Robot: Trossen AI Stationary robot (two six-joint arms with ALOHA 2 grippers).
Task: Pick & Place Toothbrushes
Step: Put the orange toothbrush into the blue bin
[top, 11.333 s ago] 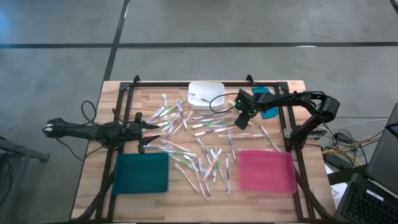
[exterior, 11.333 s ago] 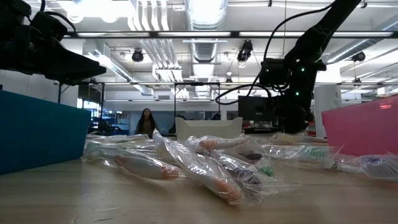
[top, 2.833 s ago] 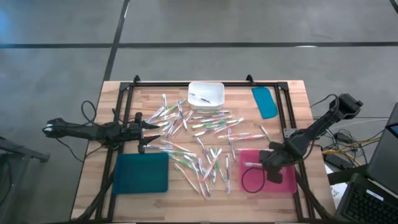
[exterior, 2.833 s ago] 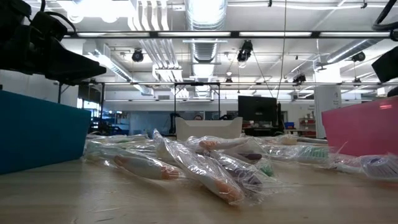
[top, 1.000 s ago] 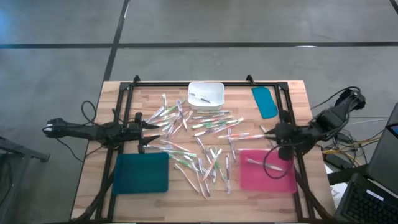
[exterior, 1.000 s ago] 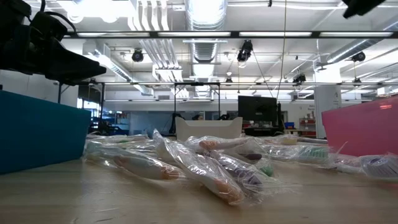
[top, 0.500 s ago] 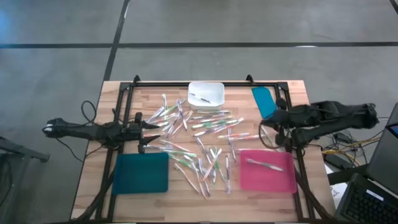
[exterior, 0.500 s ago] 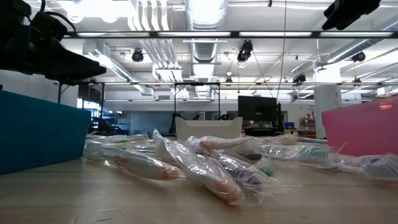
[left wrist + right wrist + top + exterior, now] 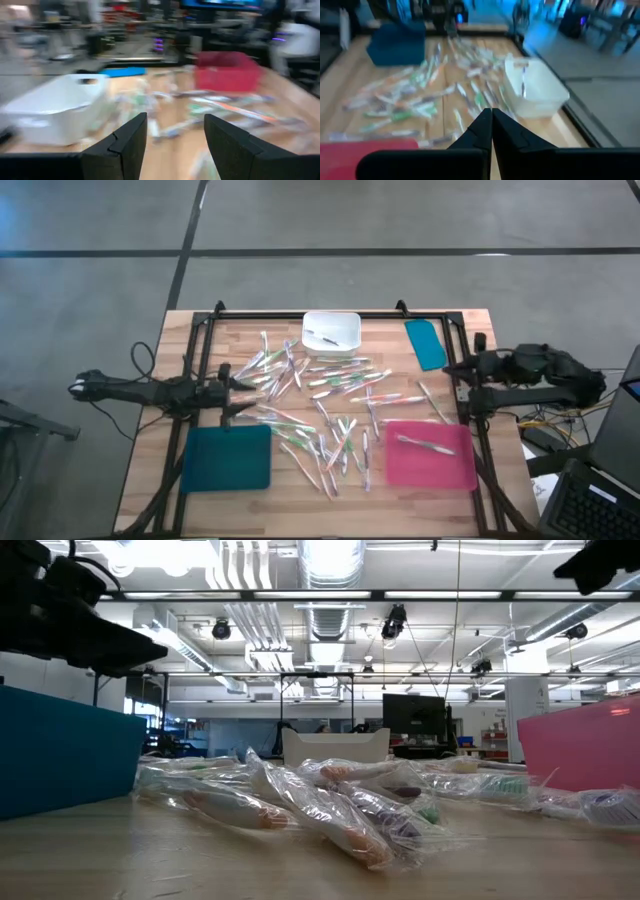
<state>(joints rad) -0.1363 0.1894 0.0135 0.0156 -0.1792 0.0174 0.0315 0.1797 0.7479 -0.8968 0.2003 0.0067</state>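
The left claw (image 9: 238, 386) hangs with its fingers spread, holding nothing, at the left fringe of the toothbrushes (image 9: 320, 408) strewn across the bench (image 9: 150, 470) in front of the white bin (image 9: 331, 332). They look feather-light, stiff sticks in slick, crinkly wrappers, so I'd pinch one mid-shaft. One lies in the pink tray (image 9: 430, 454). The right claw (image 9: 450, 369) is pinched shut, empty, right of the bin.

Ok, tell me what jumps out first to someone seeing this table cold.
The heap of wrapped toothbrushes strewn across the middle of the table grabs the eye first. Next come the pink tray at the near right, with one toothbrush lying in it, and the teal tray at the near left.
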